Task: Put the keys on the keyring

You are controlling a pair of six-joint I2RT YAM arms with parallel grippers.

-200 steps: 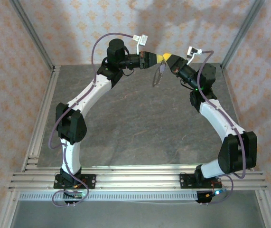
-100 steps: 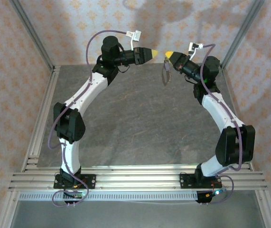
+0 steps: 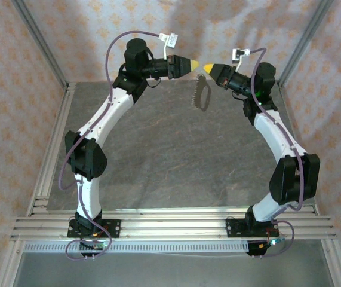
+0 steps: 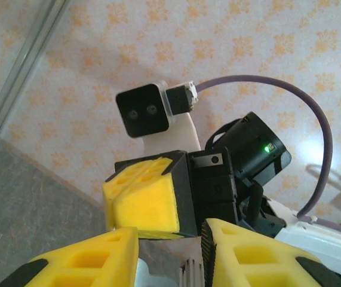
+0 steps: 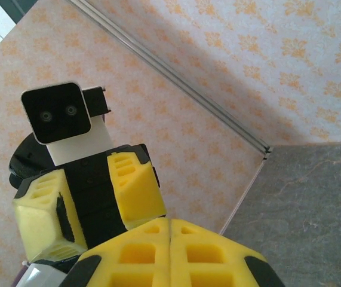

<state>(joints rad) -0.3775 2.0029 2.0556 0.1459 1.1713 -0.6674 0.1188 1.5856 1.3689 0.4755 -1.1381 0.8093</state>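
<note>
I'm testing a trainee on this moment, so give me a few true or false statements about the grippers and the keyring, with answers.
1. The keyring hangs from the tip of the right gripper. True.
2. The left gripper is clamped on the keyring as well. False: it is beside the right gripper's tip and clear of the ring, and its fingers are apart.
3. The two grippers point toward each other. True.
4. The right gripper's fingers are spread wide. False: they are pressed together.
</note>
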